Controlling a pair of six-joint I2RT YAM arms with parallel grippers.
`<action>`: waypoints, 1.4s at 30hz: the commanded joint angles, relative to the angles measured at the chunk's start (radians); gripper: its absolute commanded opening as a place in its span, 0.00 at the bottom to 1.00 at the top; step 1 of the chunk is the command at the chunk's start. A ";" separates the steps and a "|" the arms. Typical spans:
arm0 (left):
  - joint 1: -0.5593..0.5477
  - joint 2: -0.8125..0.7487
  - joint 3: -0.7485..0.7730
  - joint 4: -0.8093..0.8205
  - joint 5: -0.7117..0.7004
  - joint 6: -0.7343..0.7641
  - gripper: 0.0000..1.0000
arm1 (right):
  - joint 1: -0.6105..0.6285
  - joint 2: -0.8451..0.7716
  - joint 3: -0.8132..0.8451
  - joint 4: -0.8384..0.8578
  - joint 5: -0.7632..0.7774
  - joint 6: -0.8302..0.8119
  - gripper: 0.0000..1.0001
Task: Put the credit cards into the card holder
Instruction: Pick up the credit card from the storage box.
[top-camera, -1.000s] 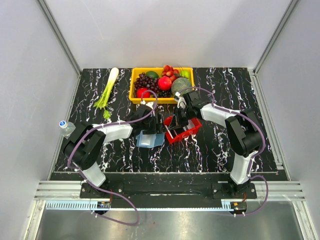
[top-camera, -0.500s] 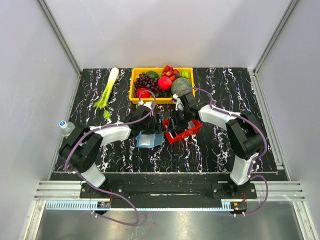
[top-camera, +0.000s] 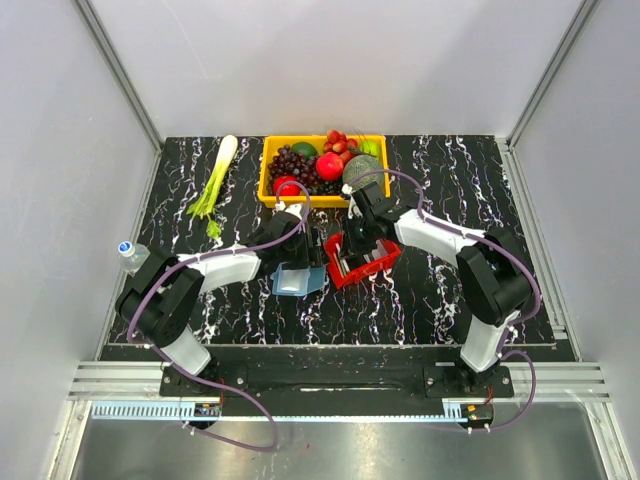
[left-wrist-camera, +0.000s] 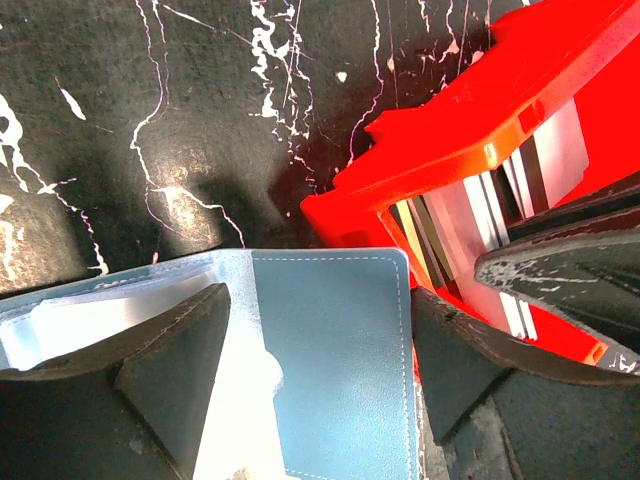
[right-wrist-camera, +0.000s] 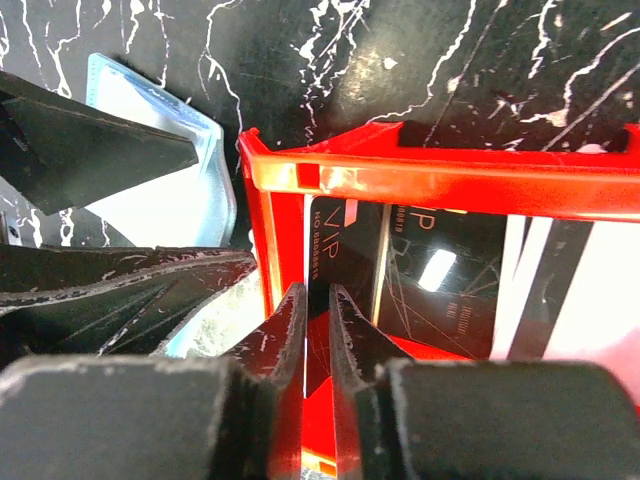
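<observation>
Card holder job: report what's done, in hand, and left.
Done: the card holder lies open between the left gripper's spread fingers; whether it holds a card is unclear. In hand: the right gripper is down in the red tray at a dark card. Left: cards stand in the tray.

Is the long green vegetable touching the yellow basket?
Apart. The top view shows bare black table between the green vegetable and the yellow basket.
</observation>
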 joint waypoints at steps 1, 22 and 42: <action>0.005 -0.003 0.010 0.044 0.004 0.000 0.76 | -0.004 -0.036 0.022 -0.029 0.076 -0.034 0.13; 0.005 0.037 0.041 0.038 0.041 0.011 0.76 | -0.019 -0.010 0.018 0.025 -0.203 0.022 0.02; 0.005 0.048 0.050 0.034 0.053 0.011 0.76 | -0.019 -0.001 0.001 0.061 -0.294 0.036 0.09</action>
